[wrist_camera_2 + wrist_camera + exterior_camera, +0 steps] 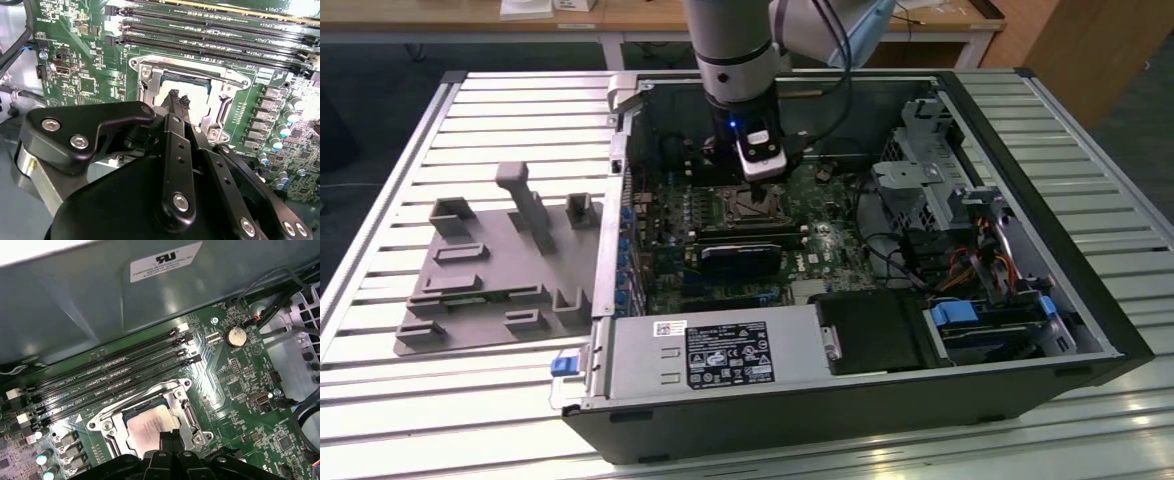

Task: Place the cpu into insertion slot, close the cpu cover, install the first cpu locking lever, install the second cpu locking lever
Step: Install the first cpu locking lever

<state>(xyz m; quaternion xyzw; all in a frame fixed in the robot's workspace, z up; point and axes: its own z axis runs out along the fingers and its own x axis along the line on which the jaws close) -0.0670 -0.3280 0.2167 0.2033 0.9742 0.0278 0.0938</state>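
We see the open computer case (881,250) lying on a slatted table (400,400), its side walls rising around the green circuit board (75,75). A grey fixture tray (494,280) sits on the table at the exterior view's left, close beside the case wall. Inside, the arm (734,50) comes straight down into the middle of the case, with open room on every side between it and the walls.

On the board, the long narrow memory slots (115,375) run just beside the insertion slot (112,437). The cpu cover (182,412) lies down flat, its silvery frame edging the slot all round. Through its window we see the cpu (152,422) seated in the slot, dull grey face up.

The gripper (178,97) hangs right over the cpu; its dark fingertips (167,437) are drawn close together, clenched, with nothing between them that we can make out.
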